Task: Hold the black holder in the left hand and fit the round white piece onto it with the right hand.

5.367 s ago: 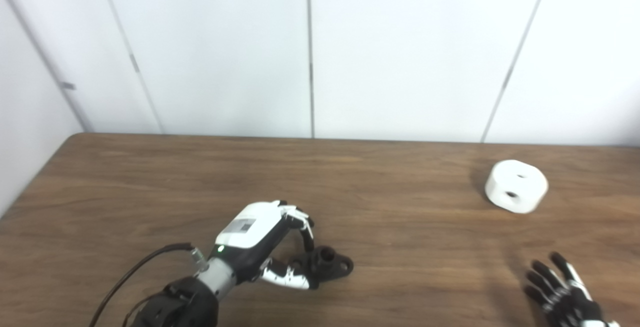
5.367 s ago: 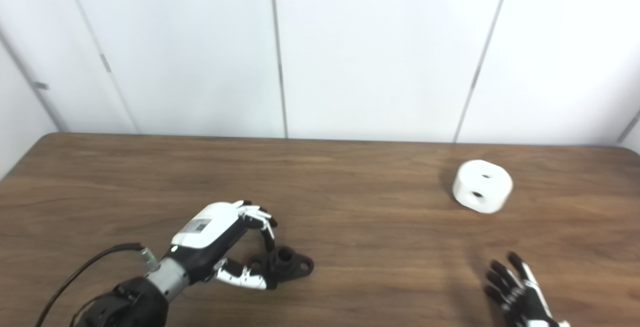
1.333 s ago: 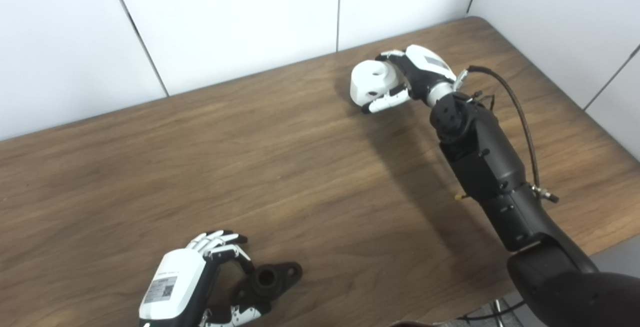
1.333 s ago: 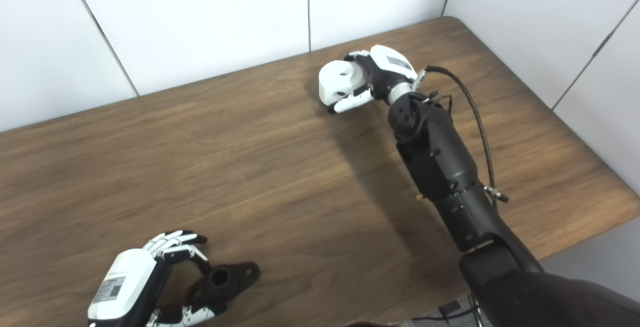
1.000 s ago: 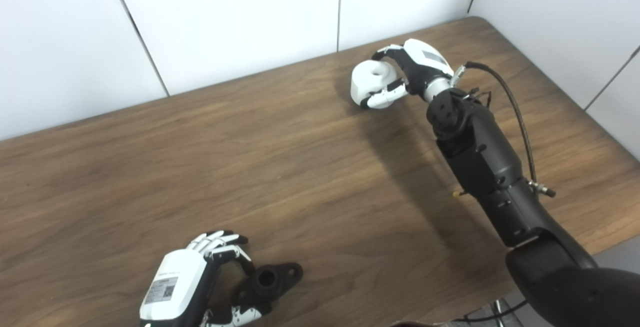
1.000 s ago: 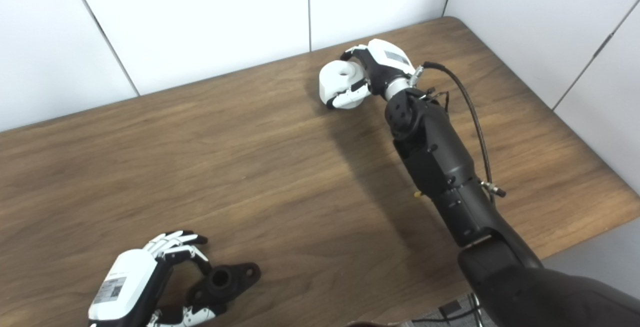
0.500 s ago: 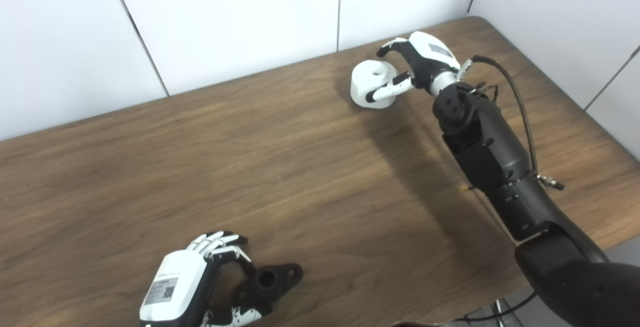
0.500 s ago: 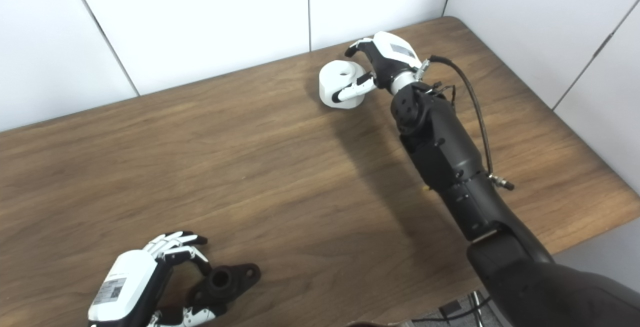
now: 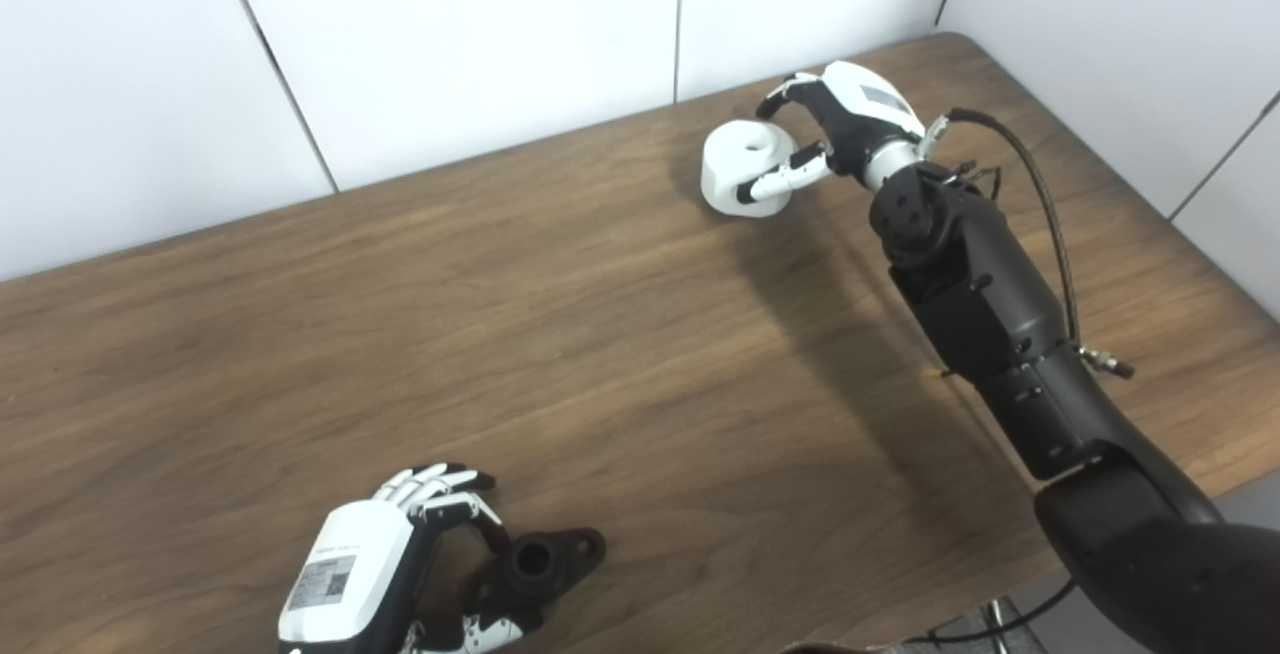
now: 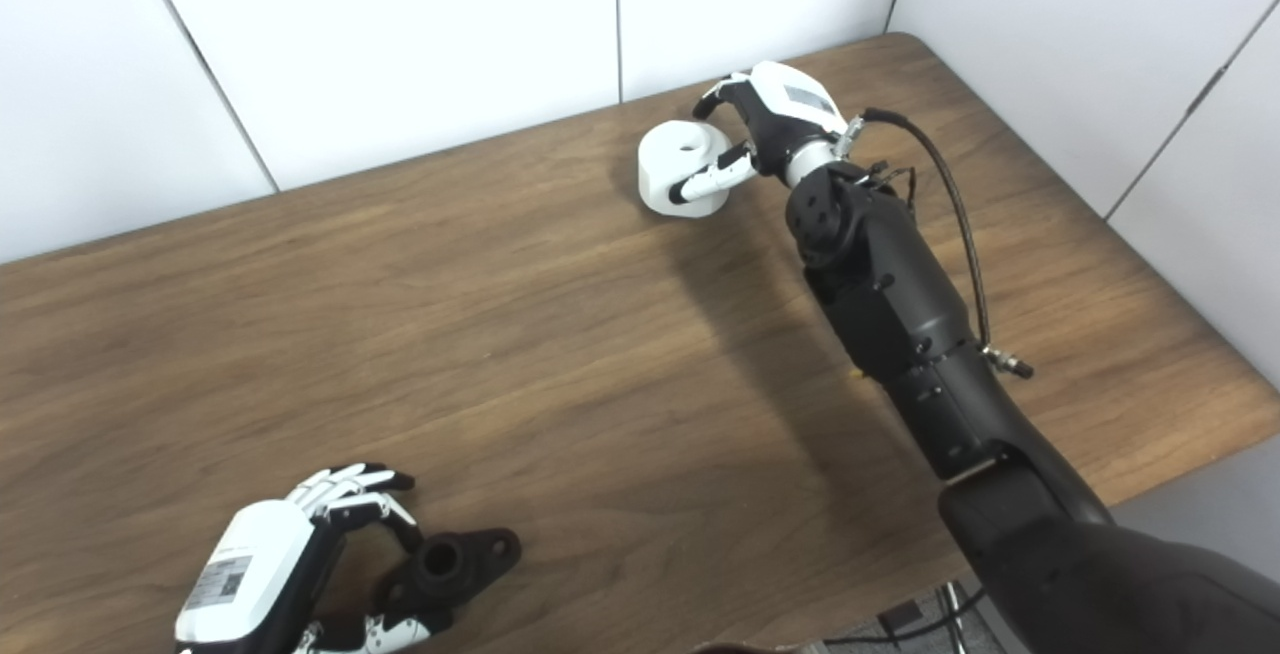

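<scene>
- Wooden table: brown grain top, set against white wall panels along its far edge and right side. Its far right corner is rounded.
- Black holder: lies flat on the table close to the near edge, left of centre. It shows a raised round socket in the middle and a flat ear with a hole pointing right.
- Left hand: enters at the near edge, white back upward with a small printed label on it. Its fingers curl over the holder's left side and the thumb comes in from beneath, nearest the near edge (contact on both sides appears likely, though the holder rests on the table). Whether the grasp is tight cannot be told.
- Round white piece: sits on the table near the far edge, toward the far right corner, well apart from the holder. A hole shows in its upper face.
- Right hand: reaches in from the right on a long black arm. Fingers arch over the top of the white piece and the thumb lies along its near side; the hand is spread around the piece rather than clamped, and a gap shows beneath the arched fingers.
- Black cable: loops from the right wrist down along the forearm.
</scene>
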Motion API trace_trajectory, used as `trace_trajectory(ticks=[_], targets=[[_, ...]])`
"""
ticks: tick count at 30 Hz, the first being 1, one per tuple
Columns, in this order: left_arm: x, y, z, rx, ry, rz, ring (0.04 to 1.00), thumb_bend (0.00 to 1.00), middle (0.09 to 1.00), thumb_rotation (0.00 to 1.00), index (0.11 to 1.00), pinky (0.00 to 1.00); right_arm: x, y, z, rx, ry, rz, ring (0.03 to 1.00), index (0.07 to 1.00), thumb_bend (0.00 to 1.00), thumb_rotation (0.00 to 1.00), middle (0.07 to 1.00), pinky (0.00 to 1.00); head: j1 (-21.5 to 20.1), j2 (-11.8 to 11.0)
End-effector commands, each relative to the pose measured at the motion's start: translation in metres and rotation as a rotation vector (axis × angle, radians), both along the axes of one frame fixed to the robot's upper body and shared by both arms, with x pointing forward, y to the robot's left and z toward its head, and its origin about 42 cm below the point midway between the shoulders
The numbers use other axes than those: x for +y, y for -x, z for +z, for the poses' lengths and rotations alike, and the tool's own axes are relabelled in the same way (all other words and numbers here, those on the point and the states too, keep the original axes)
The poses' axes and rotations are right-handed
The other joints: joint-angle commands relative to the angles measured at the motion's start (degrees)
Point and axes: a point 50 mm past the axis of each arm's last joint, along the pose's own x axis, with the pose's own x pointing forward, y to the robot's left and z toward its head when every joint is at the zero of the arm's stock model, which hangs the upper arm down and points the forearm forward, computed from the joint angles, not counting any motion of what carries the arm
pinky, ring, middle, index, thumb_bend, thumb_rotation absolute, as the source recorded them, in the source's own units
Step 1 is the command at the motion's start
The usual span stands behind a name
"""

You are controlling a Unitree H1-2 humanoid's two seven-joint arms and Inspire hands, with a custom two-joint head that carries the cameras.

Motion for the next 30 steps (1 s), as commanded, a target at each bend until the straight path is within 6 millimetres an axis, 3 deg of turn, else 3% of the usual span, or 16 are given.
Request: trace_trajectory(ticks=[1,30], targets=[[0.0053,0.0105,-0.0132,0.104,-0.037,0.012,0.856,0.52,0.795,0.05,0.487,0.87,-0.0057,-0.0057,0.0274,-0.074,0.043,-0.006,0.966,0.734,0.73,0.33,0.924,0.85,0.0,0.04],[0.0045,0.0095,-0.0107,0.097,-0.039,0.008,0.851,0.52,0.793,0.05,0.487,0.86,-0.008,-0.0047,0.0257,-0.067,0.054,0.003,0.946,0.706,0.72,0.3,0.893,0.83,-0.03,0.51]])
